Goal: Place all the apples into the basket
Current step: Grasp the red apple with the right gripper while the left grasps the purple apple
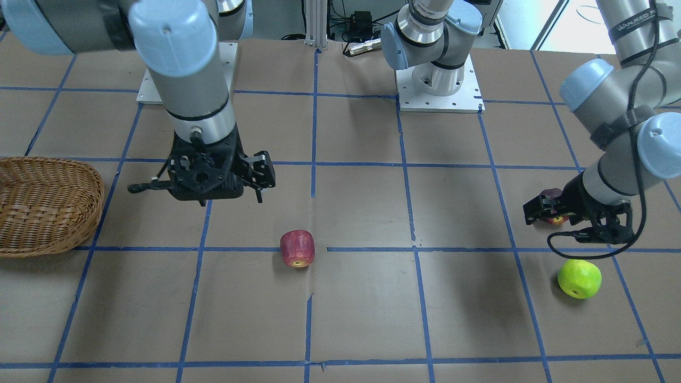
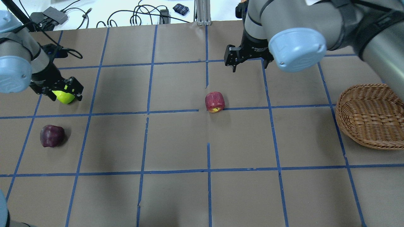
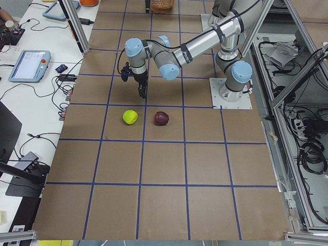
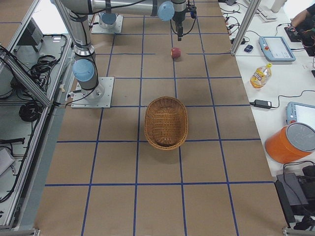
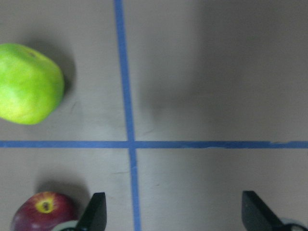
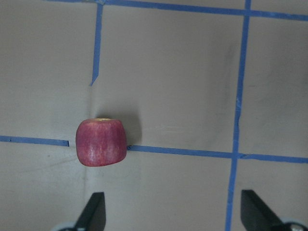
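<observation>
The streaky red apple (image 2: 215,101) lies mid-table; it also shows in the right wrist view (image 6: 101,143). My right gripper (image 2: 247,58) hangs open and empty above the table beyond it (image 6: 173,216). The lime green apple (image 2: 64,97) and the maroon apple (image 2: 52,135) lie at the table's left end. My left gripper (image 2: 63,90) hovers open and empty over them; in its wrist view the green apple (image 5: 29,84) and maroon apple (image 5: 43,211) lie to the left, outside its fingers (image 5: 96,214). The wicker basket (image 2: 372,116) stands at the right end, with nothing in it.
Brown paper with blue tape lines covers the table (image 2: 202,189). The arm bases (image 1: 439,80) stand on plates at the robot's side. Cables and small devices (image 2: 142,14) lie past the far edge. Side benches hold tablets, a bottle and an orange tub (image 4: 293,142).
</observation>
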`<state>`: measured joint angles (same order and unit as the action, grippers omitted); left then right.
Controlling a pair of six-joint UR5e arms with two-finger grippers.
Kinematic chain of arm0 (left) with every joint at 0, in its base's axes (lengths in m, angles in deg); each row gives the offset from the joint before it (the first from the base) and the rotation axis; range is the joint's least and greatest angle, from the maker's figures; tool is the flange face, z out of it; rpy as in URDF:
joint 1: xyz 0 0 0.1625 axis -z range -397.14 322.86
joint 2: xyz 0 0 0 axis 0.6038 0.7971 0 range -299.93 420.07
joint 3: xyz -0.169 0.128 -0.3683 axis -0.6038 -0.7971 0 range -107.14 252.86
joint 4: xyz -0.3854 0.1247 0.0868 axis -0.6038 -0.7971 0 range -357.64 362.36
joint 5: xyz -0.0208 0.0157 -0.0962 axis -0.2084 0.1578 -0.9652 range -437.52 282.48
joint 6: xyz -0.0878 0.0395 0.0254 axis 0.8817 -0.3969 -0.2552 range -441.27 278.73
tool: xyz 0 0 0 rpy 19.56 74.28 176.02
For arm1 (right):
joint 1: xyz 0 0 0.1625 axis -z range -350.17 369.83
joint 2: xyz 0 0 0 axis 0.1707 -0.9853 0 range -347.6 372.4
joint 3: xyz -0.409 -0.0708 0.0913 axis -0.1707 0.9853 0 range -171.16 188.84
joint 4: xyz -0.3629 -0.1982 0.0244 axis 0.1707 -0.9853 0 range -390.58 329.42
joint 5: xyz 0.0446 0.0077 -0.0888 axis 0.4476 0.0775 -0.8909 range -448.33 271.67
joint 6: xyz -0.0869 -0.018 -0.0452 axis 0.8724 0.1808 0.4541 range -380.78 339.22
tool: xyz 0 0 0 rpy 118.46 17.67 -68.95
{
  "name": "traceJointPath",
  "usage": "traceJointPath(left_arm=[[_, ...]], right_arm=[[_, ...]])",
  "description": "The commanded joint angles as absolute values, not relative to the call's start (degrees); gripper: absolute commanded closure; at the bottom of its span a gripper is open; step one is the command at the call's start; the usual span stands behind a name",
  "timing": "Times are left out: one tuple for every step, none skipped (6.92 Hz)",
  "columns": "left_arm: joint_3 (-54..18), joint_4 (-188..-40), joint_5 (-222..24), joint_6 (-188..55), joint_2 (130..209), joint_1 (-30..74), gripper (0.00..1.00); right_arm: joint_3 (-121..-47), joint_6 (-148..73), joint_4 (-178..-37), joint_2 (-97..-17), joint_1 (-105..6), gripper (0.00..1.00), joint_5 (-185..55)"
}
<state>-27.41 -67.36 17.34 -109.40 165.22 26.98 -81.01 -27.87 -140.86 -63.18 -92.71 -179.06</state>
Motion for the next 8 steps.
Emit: traceJointPath(left_arm=[[-31.26,-66.38,17.22,-122.86,165.8,18.35,0.0],[-33.55,-64.89,17.14,-124.32,166.24,17.27,0.0],[-35.57,-60.7,17.05,-124.51,166.94,17.0,0.0],[-37.68,-56.13,17.22,-124.69,167.38,16.91,0.0],[-39.53,-55.39,17.22,-124.69,167.39,16.91,0.0],[-40.51,-53.9,17.22,-124.6,167.39,16.91,0.0],[-41.56,-53.71,17.22,-124.51,167.39,16.91,0.0],[-42.01,-52.93,17.31,-124.16,167.65,16.91,0.0]], right_arm=[[-85.35,-29.12,-153.21,-56.96,-96.42,0.0,-178.77],[-87.72,-29.13,-157.45,-54.68,-96.95,0.01,-178.5],[-88.62,-29.47,-162.54,-52.05,-97.13,0.01,-178.42],[-88.63,-29.39,-163.28,-51.15,-97.92,0.01,-178.33],[-88.8,-29.3,-163.29,-49.31,-98.1,0.01,-178.41],[-88.63,-29.21,-163.73,-47.82,-98.19,0.01,-178.33],[-88.71,-29.04,-163.73,-47.54,-98.28,0.01,-178.33],[-88.72,-28.86,-163.73,-47.45,-98.28,0.12,-178.33]])
